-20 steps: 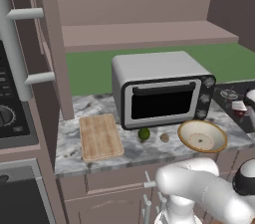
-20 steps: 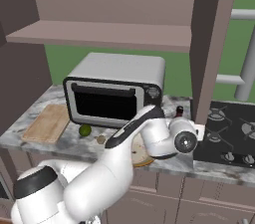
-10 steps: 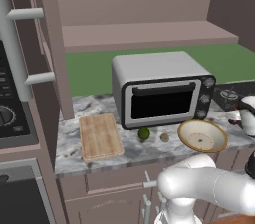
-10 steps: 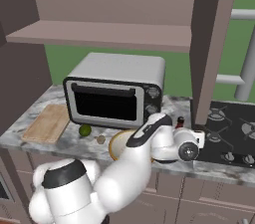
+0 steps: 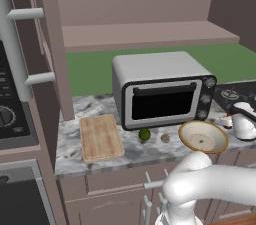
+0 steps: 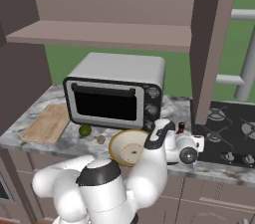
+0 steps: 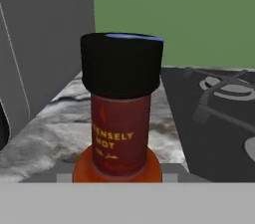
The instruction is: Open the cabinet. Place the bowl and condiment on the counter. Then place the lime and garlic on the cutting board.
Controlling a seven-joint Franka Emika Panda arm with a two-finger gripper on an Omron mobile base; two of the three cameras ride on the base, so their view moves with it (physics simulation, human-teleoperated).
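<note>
The arm has swung right over the last sec, and the gripper now sits low by the stove, w/ the bottle right in front of the hand cam. The bottle stands up straight on the counter, between the oven and the black stove. The fingers are not clear in any pic, so I can't tell if the pincer is clenched on the bottle or let go. The bowl is on the counter too, just left of the hand (it has not moved). So the bowl and bottle part looks done or nearly done. The lime and garlic lie near each other in front of the oven, not yet on the board, which is bare. That part is prob. next.
</note>
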